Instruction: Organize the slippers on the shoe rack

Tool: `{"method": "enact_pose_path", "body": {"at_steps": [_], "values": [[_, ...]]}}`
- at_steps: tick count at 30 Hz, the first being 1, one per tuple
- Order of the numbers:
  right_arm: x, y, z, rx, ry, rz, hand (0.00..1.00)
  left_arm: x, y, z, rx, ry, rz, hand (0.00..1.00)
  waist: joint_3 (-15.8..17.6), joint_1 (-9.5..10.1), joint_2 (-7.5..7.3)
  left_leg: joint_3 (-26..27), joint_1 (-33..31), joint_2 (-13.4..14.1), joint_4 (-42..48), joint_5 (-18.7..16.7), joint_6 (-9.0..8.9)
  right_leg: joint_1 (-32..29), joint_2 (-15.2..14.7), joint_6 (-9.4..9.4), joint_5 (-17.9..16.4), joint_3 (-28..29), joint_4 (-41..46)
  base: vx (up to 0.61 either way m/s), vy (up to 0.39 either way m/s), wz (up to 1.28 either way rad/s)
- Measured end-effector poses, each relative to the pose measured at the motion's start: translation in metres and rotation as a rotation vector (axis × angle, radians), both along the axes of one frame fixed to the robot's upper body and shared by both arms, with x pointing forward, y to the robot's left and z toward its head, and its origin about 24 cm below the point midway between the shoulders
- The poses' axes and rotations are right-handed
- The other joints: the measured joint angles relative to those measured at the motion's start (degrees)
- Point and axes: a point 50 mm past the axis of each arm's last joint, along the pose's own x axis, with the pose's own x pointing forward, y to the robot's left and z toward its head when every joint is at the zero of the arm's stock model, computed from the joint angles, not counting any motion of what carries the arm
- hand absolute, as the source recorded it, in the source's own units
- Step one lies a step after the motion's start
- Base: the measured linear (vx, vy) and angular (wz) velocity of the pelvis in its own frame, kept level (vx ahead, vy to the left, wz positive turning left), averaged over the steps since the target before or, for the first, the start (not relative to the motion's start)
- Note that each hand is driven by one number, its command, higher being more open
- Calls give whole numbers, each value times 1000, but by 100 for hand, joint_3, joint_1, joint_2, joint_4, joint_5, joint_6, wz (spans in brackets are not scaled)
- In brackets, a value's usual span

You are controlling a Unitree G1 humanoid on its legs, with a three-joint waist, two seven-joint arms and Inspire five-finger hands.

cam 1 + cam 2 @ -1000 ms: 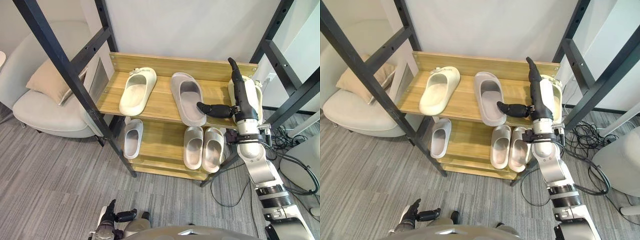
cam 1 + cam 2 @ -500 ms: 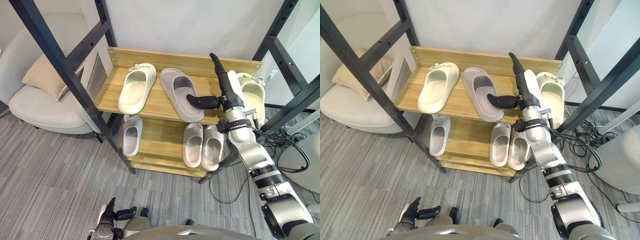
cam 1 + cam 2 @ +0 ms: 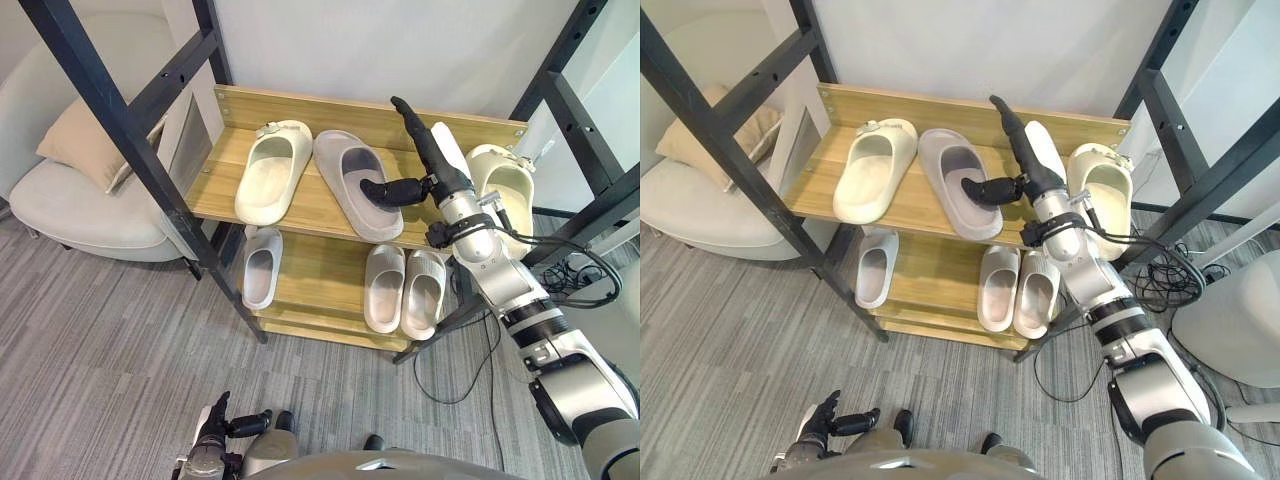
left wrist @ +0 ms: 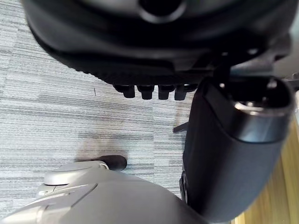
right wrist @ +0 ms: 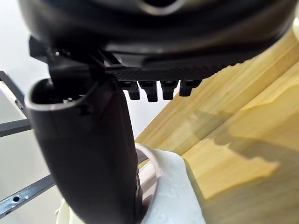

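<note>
While thumb touches slipper (image 3: 343,166), right hand (image 3: 440,166) is outstretched.

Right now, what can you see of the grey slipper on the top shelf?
The grey slipper is a one-piece slide, looking like soft matte foam, with a broad strap over a dark opening. It lies sole-down on the wooden top shelf, angled: toe toward the back left, heel at the front edge. The right hand has its thumb in the opening, fingers straight and off it. A cream slipper lies close on its left; contact unclear.
</note>
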Motion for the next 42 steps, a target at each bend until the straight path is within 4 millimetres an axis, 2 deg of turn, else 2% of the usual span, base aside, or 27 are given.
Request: {"method": "enact_pose_path", "body": {"at_steps": [10, 19, 23, 28, 29, 30, 32, 34, 36, 37, 40, 42], "values": [[10, 9, 16, -28, -3, 47, 0, 3, 1, 1, -14, -20, 6, 100, 37, 152, -65, -5, 1, -2, -104, 37, 0, -23, 2, -8, 12, -15, -34, 3, 1, 0], [10, 10, 15, -16, 6, 63, 0, 3, 1, 1, -13, -20, 5, 100, 40, 143, -71, 3, 37, -1, -110, 38, -1, 2, -4, -11, 14, -9, -22, 0, 0, 0], [3, 9, 11, 18, 10, 76, 0, 3, 1, 1, -13, -19, 5, 100, 40, 126, -71, 18, 54, -1, -110, 38, -2, 5, -11, -10, 14, 0, -9, 0, 0, 0], [-24, 11, 12, 69, -45, 140, 0, 3, 1, 1, -14, -17, 5, 100, 41, 51, -60, 73, 95, 4, -120, 35, -3, 2, -18, -6, 17, 45, 12, 5, 12, -5], [-31, 13, 18, 86, -80, 159, 0, 3, 1, 1, -14, -15, 5, 100, 39, 26, -52, 106, 118, 9, -129, 29, -4, 2, -18, -5, 17, 87, 18, -2, 22, -15], [-43, 16, 34, 113, -155, 191, 0, 3, 1, 1, -13, -12, 4, 100, 32, -27, -35, 141, 135, 12, -129, 20, -2, 0, -21, -2, 19, 127, 22, -7, 24, -14], [-51, 19, 47, 129, -222, 220, 0, 2, 1, 1, -15, -5, 2, 100, 21, -93, -16, 161, 154, 14, -125, 11, 1, 1, -22, -1, 20, 149, 34, -11, 17, -9], [-68, 25, 71, 153, -346, 279, 0, 0, 0, -1, -23, 13, 1, 100, -9, -163, 37, 215, 189, 26, -109, -6, -1, 1, -22, -1, 20, 199, 65, -11, 17, -14], [-81, 31, 82, 162, -418, 338, 0, -1, -2, -1, -27, 18, -3, 100, -33, -164, 75, 294, 226, 36, -92, -30, 0, 3, -19, -1, 19, 283, 75, -9, 19, -19], [-95, 37, 89, 172, -479, 399, 0, -1, -3, -2, -29, 23, -17, 100, -67, -179, 121, 308, 238, 38, -72, -44, 0, 10, -20, 0, 19, 298, 90, -13, 18, -10], [-118, 47, 95, 219, -545, 529, 0, -1, -7, -3, -36, 31, -23, 100, -127, -181, 199, 319, 276, 39, -71, -43, 0, 28, -21, 1, 17, 311, 109, -4, 5, -1], [-124, 53, 94, 249, -549, 580, 0, -2, -7, -4, -38, 37, -22, 100, -153, -181, 218, 321, 312, 41, -71, -43, 0, 60, -21, 1, 13, 312, 109, 0, 0, 0]]}}
